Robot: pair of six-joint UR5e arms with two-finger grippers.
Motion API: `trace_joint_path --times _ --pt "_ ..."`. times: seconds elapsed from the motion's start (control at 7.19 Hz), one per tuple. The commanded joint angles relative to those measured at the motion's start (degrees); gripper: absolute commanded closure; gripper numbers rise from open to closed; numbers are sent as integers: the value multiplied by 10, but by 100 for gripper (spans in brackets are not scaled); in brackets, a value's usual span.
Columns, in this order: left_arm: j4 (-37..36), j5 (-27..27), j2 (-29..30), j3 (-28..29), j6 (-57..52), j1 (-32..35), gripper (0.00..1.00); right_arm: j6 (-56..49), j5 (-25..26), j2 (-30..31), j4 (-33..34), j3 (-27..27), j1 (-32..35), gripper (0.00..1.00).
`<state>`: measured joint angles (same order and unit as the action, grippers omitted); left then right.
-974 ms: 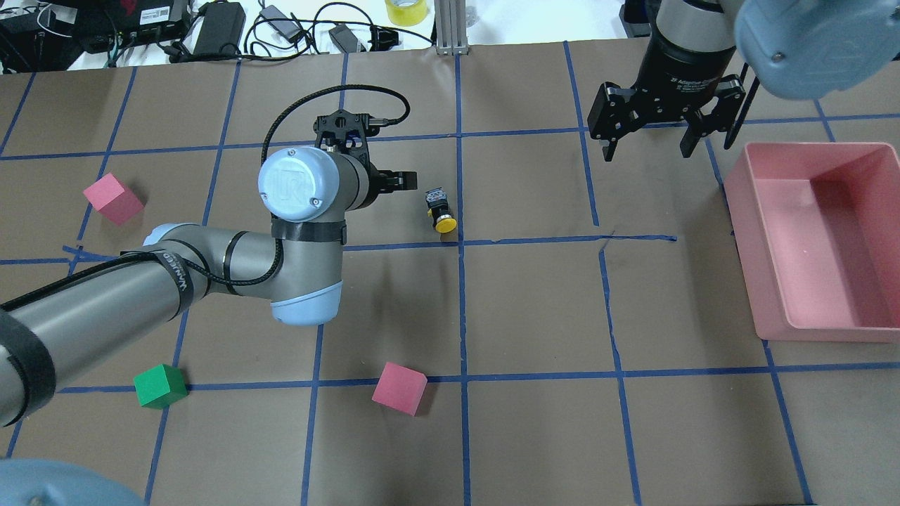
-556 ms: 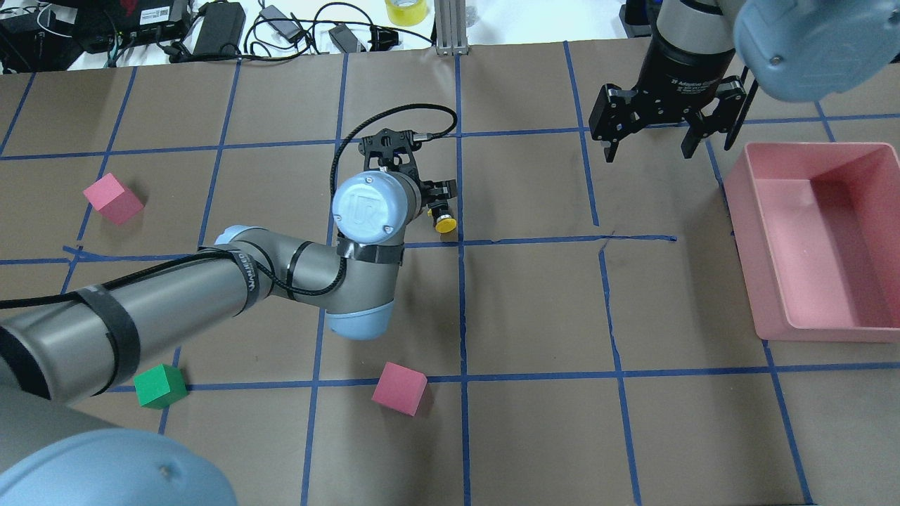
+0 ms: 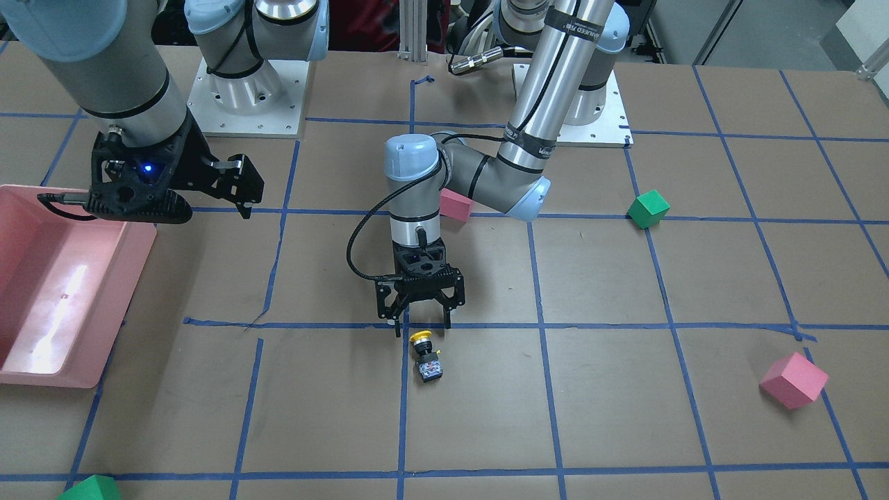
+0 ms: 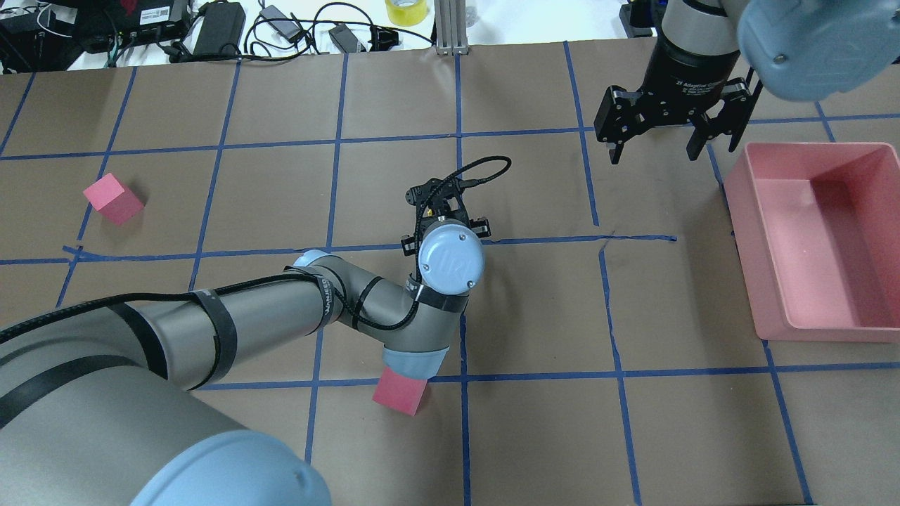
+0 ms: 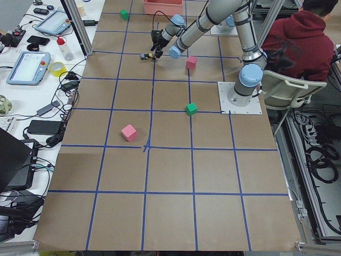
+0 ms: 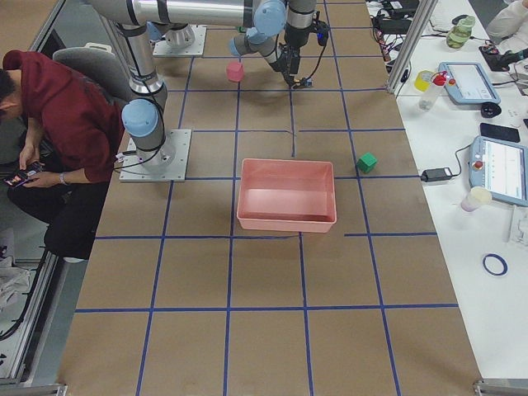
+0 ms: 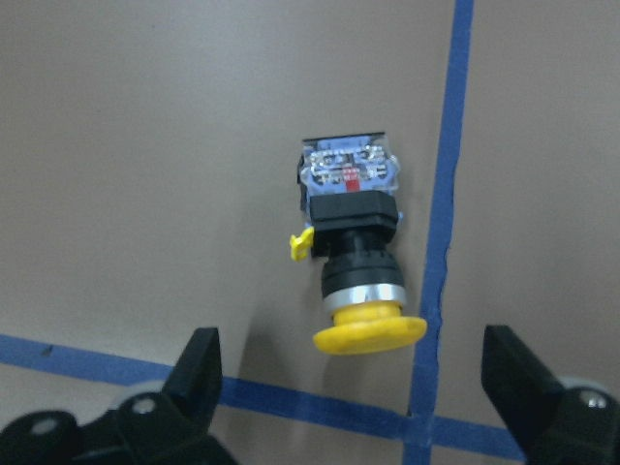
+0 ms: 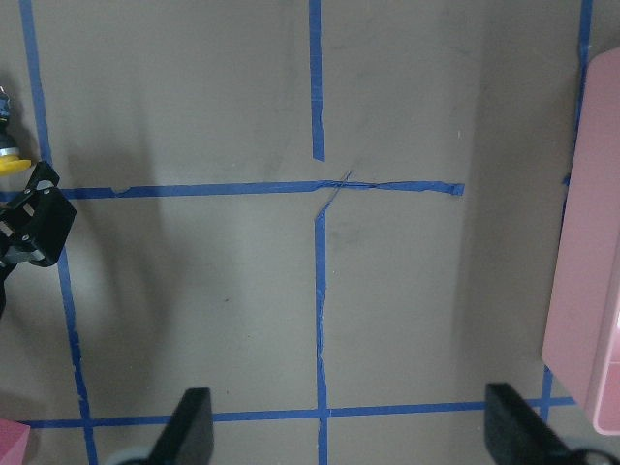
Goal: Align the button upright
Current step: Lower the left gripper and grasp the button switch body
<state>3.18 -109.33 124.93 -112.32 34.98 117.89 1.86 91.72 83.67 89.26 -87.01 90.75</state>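
Button [image 3: 425, 354] is lying on its side mid-worktop; left gripper [image 3: 422, 326] is hovering right by its cap, spread wide, holding nothing. Grabbing and standing it up are looking undone.

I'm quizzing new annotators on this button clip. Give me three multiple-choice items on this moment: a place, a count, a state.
1. The button lies: A in the pink bin; B on the table beside a blue tape line; C on a green cube.
2. Pink cubes on the table: A one; B four; C two.
3. The button is: A on its side; B upright on its body; C held in the air.
Key: 1 B, the left wrist view shows it on brown paper next to the tape. 2 C, the front-facing view shows two. 3 A, its yellow cap points sideways toward the left gripper.
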Motion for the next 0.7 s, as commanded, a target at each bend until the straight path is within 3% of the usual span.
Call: trace_joint_path --times 0.0,0.28,0.42,0.56 --pt "-31 -6 18 13 -4 4 13 0 0 0 0 0 0 0" --pt "-84 -9 36 15 -45 4 14 0 0 -1 0 -1 0 0" --pt "-95 -12 41 13 -55 4 28 0 0 -1 1 -1 -1 0" --pt "-95 -37 41 12 -59 4 48 0 1 -1 1 -1 -5 0"
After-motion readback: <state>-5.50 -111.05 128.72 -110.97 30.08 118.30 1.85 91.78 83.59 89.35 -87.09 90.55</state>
